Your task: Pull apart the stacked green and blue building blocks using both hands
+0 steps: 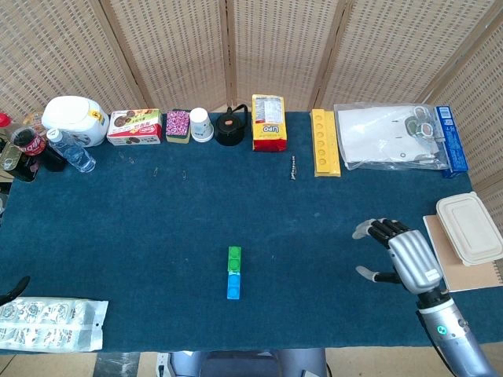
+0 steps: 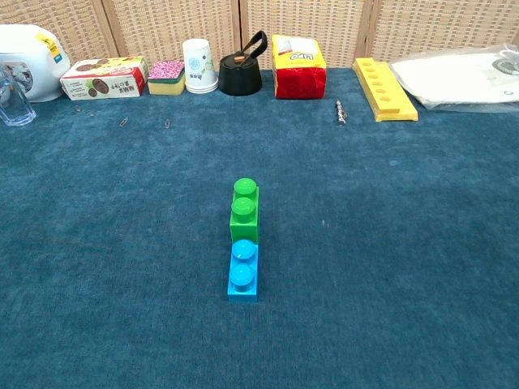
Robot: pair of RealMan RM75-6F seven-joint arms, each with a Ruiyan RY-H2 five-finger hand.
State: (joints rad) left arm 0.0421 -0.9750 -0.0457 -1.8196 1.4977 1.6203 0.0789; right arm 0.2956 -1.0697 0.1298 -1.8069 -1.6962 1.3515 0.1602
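The green block (image 1: 234, 258) and the blue block (image 1: 233, 287) lie joined end to end on the blue cloth, green farther from me. The chest view shows the same pair, green block (image 2: 244, 215) behind blue block (image 2: 242, 271), studs facing up. My right hand (image 1: 401, 255) hovers over the cloth well to the right of the blocks, fingers apart and holding nothing. Of my left hand only a dark sliver (image 1: 11, 288) shows at the left edge of the head view, so how its fingers lie is unclear. Neither hand appears in the chest view.
Along the far edge stand a white jar (image 1: 75, 119), bottles (image 1: 69, 149), a snack box (image 1: 134, 126), a cup (image 1: 201, 124), a black kettle (image 1: 231, 127), a yellow packet (image 1: 269, 122) and a yellow tray (image 1: 325, 141). A plastic bag (image 1: 51, 323) lies front left, a lidded container (image 1: 469, 228) right.
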